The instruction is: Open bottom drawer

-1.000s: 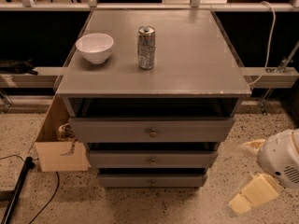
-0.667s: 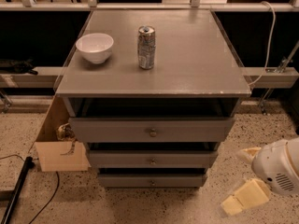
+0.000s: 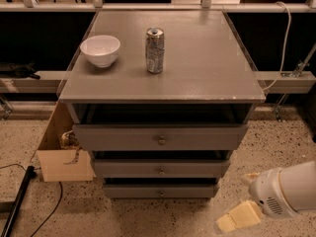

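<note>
Pincer (image 3: 234, 200) low R of bottom drawer (image 3: 160, 190), apart.

The gripper (image 3: 244, 198) has slid down and to the left in the lower right of the frame, over the speckled floor (image 3: 148, 218). A second ago its white wrist housing (image 3: 279, 195) sat higher, tight against the right edge; now it lies lower and further in. The lower of its spread fingers (image 3: 240, 216) has dropped almost to the bottom edge, and the upper one has come level with the bottom drawer (image 3: 160, 190), nearer its right end yet apart from it
</note>
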`<state>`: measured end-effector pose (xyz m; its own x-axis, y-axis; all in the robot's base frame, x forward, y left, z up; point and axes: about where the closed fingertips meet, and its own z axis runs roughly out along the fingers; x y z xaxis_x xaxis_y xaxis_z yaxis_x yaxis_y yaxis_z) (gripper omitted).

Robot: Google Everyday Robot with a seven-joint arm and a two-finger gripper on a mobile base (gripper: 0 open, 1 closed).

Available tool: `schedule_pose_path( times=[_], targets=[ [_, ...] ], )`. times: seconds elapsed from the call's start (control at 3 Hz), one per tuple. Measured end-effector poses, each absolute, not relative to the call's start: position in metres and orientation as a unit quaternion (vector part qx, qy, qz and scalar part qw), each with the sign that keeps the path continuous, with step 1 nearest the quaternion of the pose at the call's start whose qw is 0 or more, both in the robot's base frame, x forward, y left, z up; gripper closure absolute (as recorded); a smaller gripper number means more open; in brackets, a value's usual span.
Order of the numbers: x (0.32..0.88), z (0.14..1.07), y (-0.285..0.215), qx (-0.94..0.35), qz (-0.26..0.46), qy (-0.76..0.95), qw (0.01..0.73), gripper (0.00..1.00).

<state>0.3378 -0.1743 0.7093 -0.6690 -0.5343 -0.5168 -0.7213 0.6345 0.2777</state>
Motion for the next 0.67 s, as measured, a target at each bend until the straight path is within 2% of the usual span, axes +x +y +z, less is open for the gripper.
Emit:
schedule_pose_path(
  times=[0.67],
  targets=[
    [0.354, 0.646, -0.167, -0.344, 0.233, 0.894, 0.166, 0.00]
  ],
)
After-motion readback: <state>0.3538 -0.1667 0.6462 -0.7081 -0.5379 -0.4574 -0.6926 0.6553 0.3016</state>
